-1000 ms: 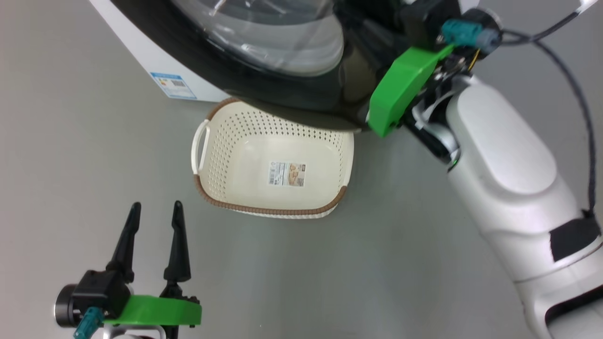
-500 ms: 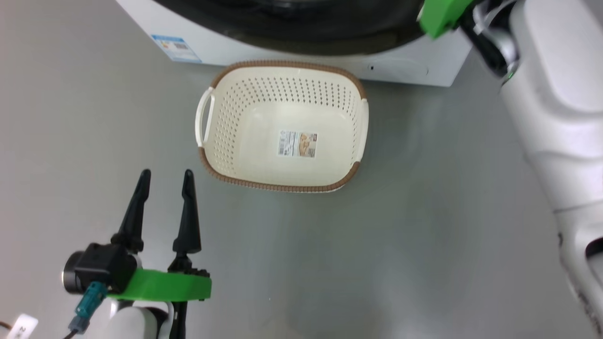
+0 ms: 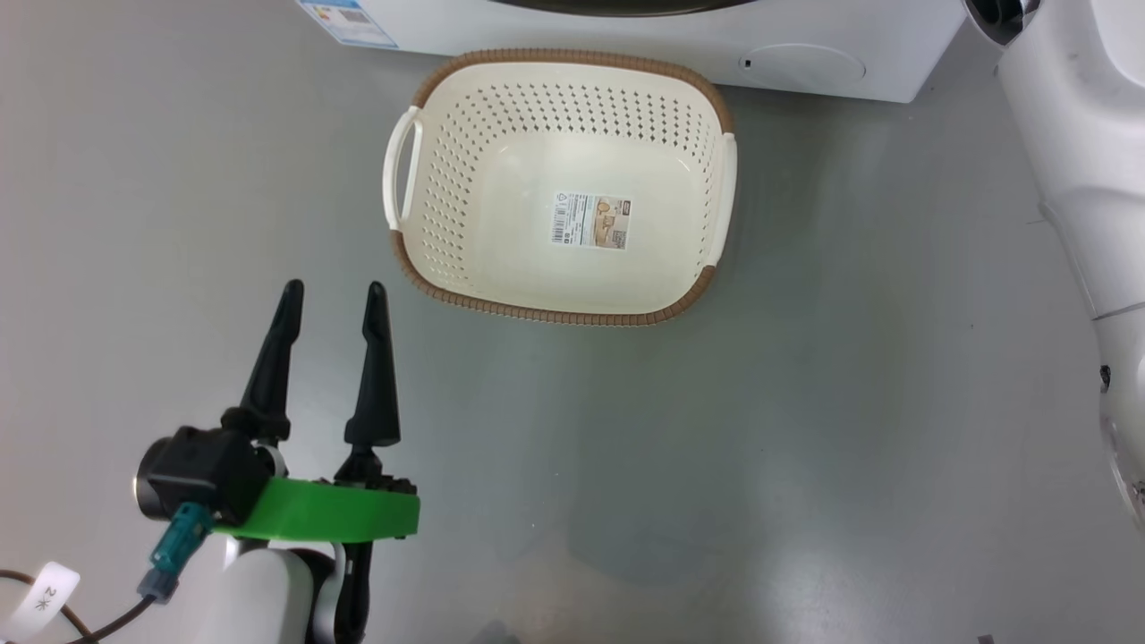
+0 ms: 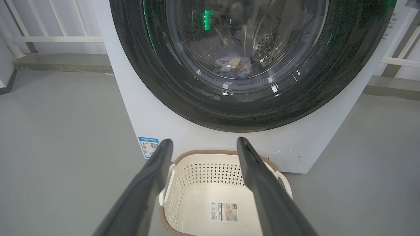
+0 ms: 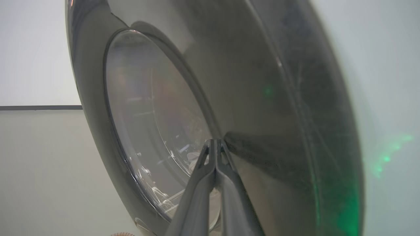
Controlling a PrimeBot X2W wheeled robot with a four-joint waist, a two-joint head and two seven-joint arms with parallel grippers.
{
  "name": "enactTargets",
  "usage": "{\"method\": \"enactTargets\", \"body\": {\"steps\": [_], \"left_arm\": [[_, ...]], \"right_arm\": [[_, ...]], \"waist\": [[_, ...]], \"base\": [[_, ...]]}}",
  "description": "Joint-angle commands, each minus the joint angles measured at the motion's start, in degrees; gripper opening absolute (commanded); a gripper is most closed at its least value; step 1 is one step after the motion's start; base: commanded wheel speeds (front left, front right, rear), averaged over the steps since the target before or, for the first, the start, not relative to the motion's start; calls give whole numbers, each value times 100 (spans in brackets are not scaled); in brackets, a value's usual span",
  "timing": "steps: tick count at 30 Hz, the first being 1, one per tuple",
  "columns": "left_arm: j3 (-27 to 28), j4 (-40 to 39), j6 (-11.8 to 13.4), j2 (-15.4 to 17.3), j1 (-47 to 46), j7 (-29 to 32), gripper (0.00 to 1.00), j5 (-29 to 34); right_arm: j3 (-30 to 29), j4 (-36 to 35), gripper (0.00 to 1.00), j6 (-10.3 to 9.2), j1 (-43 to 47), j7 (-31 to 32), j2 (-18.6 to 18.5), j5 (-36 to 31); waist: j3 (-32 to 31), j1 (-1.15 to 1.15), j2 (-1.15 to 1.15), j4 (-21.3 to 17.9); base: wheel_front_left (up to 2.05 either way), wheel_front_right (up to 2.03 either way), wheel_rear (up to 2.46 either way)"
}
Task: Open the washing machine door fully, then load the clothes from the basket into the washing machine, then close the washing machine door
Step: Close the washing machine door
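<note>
Black-ringed washing machine door point(image 5: 262, 108) at tips of pinched-together right gripper point(image 5: 215, 141)

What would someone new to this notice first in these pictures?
The washing machine door, a glossy black ring, looms in the left wrist view, clothes showing through its glass. Below it sits the empty cream basket. The shut right gripper points at the door's ring.

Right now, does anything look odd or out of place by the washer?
Nothing stands out. The basket sits upright and empty apart from its label sticker, and the clothes lie behind the glass of the washing machine door. No spill or damage.
</note>
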Motion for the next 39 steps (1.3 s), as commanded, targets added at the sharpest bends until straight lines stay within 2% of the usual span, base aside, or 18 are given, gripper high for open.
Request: {"method": "enactTargets", "body": {"steps": [1, 9, 15, 20, 27, 28, 29, 30, 31, 39], "left_arm": [[168, -122, 52, 115, -85, -46, 100, -32], [170, -72, 59, 115, -81, -46, 100, -28], [203, -56, 72, 115, -15, -46, 100, 17], [301, -61, 68, 115, 76, -46, 100, 91], [430, -29, 46, 115, 256, -46, 100, 187], [449, -23, 38, 115, 287, -46, 100, 204], [467, -18, 32, 115, 321, -46, 100, 223], [484, -9, 25, 115, 356, -46, 100, 244], [498, 3, 12, 115, 392, -46, 100, 267], [609, 98, -91, 115, 621, -46, 100, 428]], "right_arm": [[-127, -66, 0, -102, -238, -22, -41, -44], [67, 224, 0, -102, -166, -240, 63, 54], [346, 45, 0, -102, 366, -408, 109, 392], [406, -468, 0, -102, 1083, -541, -6, 708], [136, -1690, 0, -102, 2424, -605, -250, 851], [58, -1892, 10, -102, 2646, -609, -287, 804], [-34, -2105, 40, -102, 2880, -613, -298, 766], [-150, -2322, 92, -102, 3134, -615, -287, 747], [-272, -2524, 100, -102, 3398, -600, -275, 706], [-1279, -3849, 100, -102, 5342, -229, 144, 349]], "waist": [[18, 0, 0, 20], [-71, 0, 0, -1], [-222, 0, 0, -78], [-412, 0, 0, -174], [-773, 0, 0, -338], [-836, 0, 0, -367], [-899, 0, 0, -398], [-965, 0, 0, -428], [-1034, 0, 0, -462], [-1528, 0, 0, -727]], "base": [[0, 0, 0], [0, 0, 0], [0, 0, 0], [0, 0, 0], [0, 0, 0], [0, 0, 0], [0, 0, 0], [0, 0, 0], [0, 0, 0], [0, 0, 0]]}}
